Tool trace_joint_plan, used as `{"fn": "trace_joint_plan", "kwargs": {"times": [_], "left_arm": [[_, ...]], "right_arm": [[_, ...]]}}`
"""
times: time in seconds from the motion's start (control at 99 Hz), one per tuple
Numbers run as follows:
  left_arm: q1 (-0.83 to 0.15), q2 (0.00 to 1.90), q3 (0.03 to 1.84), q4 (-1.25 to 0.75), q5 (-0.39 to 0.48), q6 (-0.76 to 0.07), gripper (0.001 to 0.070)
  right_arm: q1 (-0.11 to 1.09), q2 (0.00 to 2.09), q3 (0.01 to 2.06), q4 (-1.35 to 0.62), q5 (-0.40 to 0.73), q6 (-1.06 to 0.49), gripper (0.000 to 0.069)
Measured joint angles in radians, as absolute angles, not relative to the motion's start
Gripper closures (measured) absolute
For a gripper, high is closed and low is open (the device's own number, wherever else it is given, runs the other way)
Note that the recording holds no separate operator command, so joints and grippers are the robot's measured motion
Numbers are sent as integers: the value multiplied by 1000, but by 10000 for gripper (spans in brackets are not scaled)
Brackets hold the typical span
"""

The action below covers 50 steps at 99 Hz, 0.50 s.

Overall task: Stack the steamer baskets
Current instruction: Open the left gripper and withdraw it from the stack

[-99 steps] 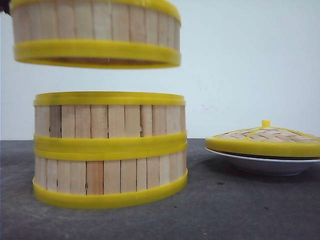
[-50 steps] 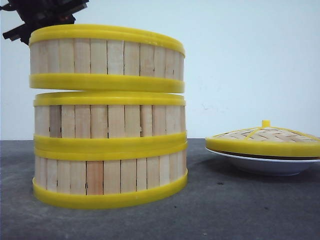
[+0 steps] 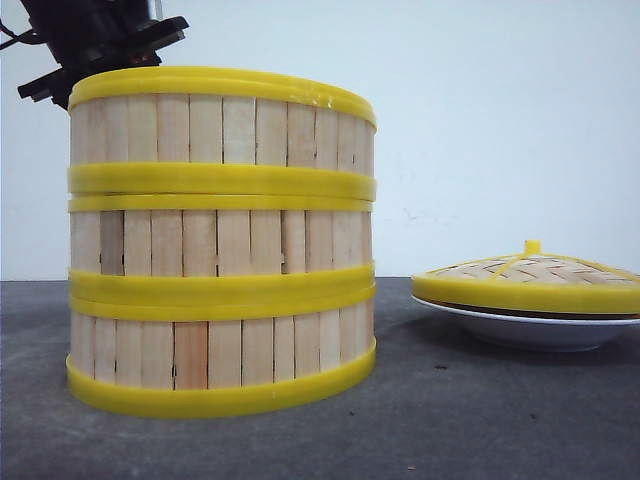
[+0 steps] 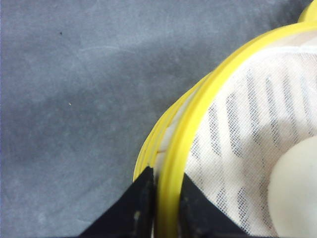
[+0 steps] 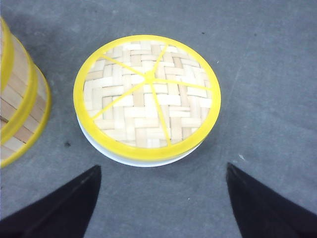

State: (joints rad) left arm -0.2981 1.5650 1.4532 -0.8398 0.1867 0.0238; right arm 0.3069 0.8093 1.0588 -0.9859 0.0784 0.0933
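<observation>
The left gripper [image 4: 166, 208] pinches the top basket's [image 3: 220, 130] rim between narrow fingers, basket seated on the stack directly below; the right gripper [image 5: 161, 208], wide open, hovers by the lid [image 5: 147, 96].

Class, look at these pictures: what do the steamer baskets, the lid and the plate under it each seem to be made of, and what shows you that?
Steamer baskets: walls of pale vertical slats with grain, likely wood or bamboo; rims smooth, glossy yellow, probably plastic.
Lid: flat tan strips woven crosswise, likely bamboo, with a yellow, plastic-looking rim and ribs.
Plate: plain smooth white, perhaps ceramic or plastic; the pictures leave this open.
</observation>
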Motion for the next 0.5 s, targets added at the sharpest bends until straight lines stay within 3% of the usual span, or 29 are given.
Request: {"fn": "trace_joint_plan", "kwargs": {"times": [0.111, 0.313, 0.505], "left_arm": [[-299, 1565, 1453, -836, 191, 19, 643], [-300, 1565, 1453, -829, 199, 11, 423], [-300, 1563, 1453, -825, 201, 10, 410]], "right_arm": [[307, 809, 1059, -983, 80, 93, 195], [307, 809, 1059, -975, 133, 93, 195], [307, 810, 1058, -959, 161, 88, 195]]}}
